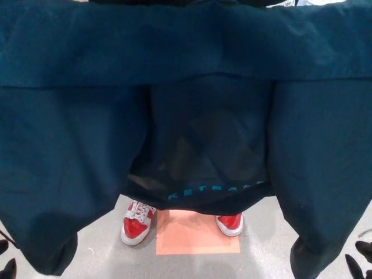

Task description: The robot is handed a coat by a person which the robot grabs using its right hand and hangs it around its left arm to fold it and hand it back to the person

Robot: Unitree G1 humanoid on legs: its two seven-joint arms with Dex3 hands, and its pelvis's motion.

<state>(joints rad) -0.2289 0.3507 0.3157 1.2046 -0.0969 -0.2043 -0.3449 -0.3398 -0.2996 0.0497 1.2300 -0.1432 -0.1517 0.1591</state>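
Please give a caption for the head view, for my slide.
Dark teal coat fills the view; below it, a person's red-and-white shoes flank an orange floor marker.

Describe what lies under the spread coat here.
Under the coat, two red-and-white shoes stand on grey floor at the edges of an orange square. The coat covers the standing person's legs and everything above them.

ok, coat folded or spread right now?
Spread. The coat fills the frame width, lining showing mid-picture, hem hanging above a person's red shoes.
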